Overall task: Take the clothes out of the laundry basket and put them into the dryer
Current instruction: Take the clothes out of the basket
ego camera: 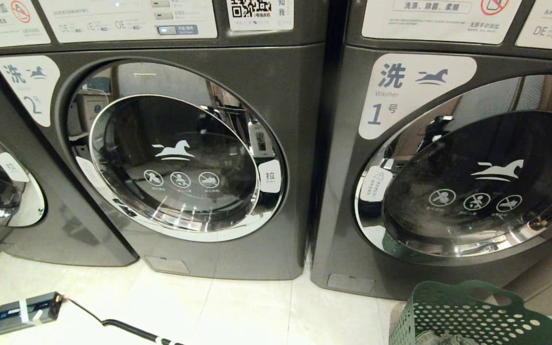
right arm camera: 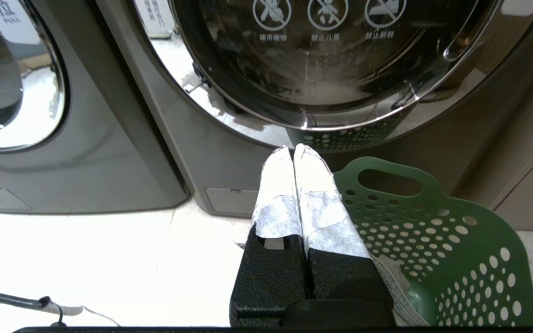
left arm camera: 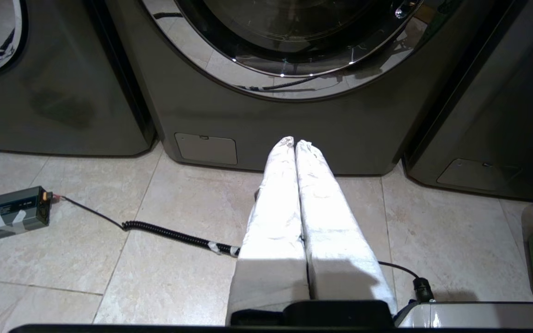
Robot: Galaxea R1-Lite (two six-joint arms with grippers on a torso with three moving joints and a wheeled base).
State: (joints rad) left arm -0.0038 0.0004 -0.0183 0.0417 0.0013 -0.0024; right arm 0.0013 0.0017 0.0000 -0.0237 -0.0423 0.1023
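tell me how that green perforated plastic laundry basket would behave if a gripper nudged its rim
The green perforated plastic laundry basket probably slides rather than tips: it sits on smooth tile and looks wide. Its hole-riddled walls suggest it is light, and the thin rim may flex a little.

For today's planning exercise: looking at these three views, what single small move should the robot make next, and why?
Probably reach the right gripper toward the pull tab on a machine door to open it. Both doors are closed, both grippers have shut, empty jaws, and the green laundry basket waits beside the right gripper, so nothing can be loaded yet.
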